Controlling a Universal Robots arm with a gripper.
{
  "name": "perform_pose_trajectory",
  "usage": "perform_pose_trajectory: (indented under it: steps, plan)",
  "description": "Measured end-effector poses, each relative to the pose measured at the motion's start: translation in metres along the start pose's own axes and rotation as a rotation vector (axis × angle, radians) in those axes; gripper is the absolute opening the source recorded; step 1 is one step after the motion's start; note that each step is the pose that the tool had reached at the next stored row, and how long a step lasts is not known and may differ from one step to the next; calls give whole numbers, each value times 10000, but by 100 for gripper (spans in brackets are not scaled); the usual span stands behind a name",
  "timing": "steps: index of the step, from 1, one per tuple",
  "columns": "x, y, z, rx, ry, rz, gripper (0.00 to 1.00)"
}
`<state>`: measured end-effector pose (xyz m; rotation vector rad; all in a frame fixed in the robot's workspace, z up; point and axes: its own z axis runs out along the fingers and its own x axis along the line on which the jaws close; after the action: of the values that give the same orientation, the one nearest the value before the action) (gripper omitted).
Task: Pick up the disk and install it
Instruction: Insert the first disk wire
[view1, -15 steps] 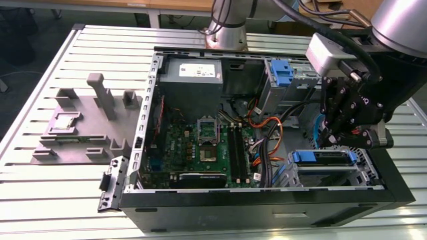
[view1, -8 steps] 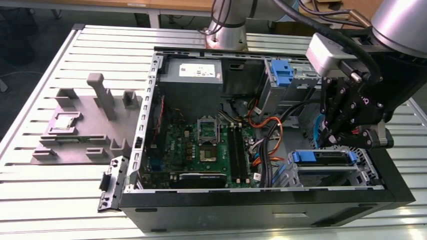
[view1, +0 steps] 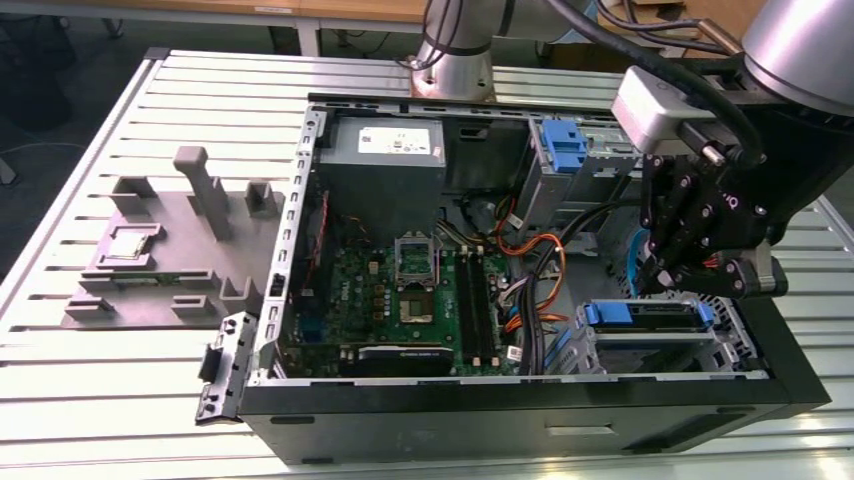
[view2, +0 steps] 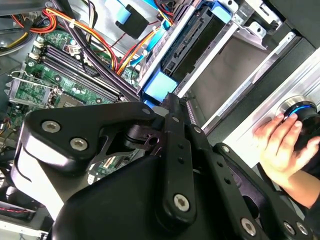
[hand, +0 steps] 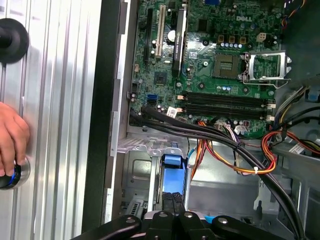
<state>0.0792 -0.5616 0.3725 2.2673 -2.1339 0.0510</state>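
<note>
Black jointed end effector (hand: 172, 201), grip cannot be told | against blue-railed rectangular disk (hand: 172, 165) | inside grey sheet-metal bay (hand: 136, 167)

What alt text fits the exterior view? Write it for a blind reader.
A black gripper on a robot arm hangs over a blue-railed disk in the drive cage of an open computer case. Its circuit board lies exposed; a grey fixture sits on the table.
</note>
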Motion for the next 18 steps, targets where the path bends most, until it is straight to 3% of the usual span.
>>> perform_pose_trajectory:
  steps: [18]
  plan:
    - [1,-15,-1,4,1,-90,10]
